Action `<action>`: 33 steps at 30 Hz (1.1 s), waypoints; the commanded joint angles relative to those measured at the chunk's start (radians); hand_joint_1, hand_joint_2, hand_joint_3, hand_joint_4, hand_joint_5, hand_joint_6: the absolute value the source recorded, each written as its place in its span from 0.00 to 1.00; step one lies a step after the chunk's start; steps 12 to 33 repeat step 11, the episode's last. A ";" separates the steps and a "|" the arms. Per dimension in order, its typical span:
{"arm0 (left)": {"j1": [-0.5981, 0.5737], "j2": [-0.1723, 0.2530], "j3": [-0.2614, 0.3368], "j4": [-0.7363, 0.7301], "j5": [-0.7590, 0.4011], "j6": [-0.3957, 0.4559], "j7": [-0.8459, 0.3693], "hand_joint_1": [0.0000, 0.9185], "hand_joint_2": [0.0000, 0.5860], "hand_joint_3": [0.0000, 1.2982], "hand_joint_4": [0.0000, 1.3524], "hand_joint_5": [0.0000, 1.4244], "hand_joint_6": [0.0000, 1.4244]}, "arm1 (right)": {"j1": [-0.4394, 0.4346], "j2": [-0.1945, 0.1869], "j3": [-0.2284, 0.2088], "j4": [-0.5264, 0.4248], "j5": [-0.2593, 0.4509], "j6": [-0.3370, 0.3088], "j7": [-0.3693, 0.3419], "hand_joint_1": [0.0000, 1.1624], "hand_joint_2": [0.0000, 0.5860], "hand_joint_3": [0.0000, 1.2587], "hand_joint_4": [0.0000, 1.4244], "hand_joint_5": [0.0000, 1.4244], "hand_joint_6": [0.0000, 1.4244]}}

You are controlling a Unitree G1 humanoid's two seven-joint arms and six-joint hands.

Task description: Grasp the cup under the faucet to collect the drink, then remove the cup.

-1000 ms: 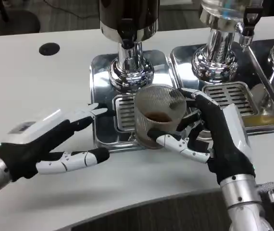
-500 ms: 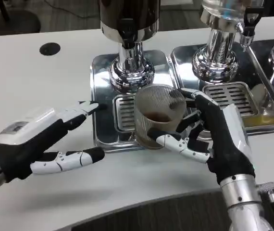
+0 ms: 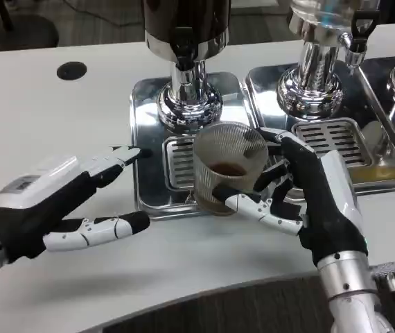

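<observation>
A ribbed translucent cup (image 3: 226,166) with a little dark drink in its bottom is held in the air over the front edge of the left dispenser's tray, below its black faucet (image 3: 181,43). My right hand (image 3: 308,198) wraps the cup from the right, thumb across its front base and fingers behind it. My left hand (image 3: 52,205) hovers over the table left of the tray, fingers spread and holding nothing, its fingertips near the tray's left edge.
The chrome dispenser (image 3: 187,69) stands on a shiny steel tray (image 3: 145,132). A second dispenser (image 3: 319,62) with its own tray and grate (image 3: 336,142) stands to the right, a third at the far right edge. A black hole (image 3: 71,70) marks the table's back left.
My left hand shifted very slightly to the left. The cup and my right hand stayed put.
</observation>
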 commanded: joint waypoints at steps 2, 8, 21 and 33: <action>0.010 0.011 0.007 0.003 0.000 0.005 0.004 0.00 0.24 0.04 0.00 0.00 0.08 | -0.020 0.003 -0.005 -0.011 0.006 -0.016 -0.011 0.59 0.35 0.40 0.39 0.53 0.71; 0.010 0.010 0.005 0.004 -0.002 0.007 0.000 0.00 0.24 0.04 0.00 0.00 0.08 | -0.025 0.003 -0.005 -0.004 0.007 -0.019 -0.010 0.59 0.35 0.40 0.39 0.53 0.72; 0.011 0.011 0.006 0.003 -0.001 0.006 0.001 0.00 0.24 0.04 0.00 0.00 0.08 | -0.025 0.003 -0.007 -0.005 0.010 -0.021 -0.010 0.59 0.35 0.40 0.39 0.53 0.72; 0.011 0.011 0.006 0.003 -0.001 0.006 0.001 0.00 0.24 0.04 0.00 0.00 0.08 | -0.025 0.003 -0.007 -0.005 0.010 -0.021 -0.010 0.59 0.35 0.40 0.39 0.53 0.72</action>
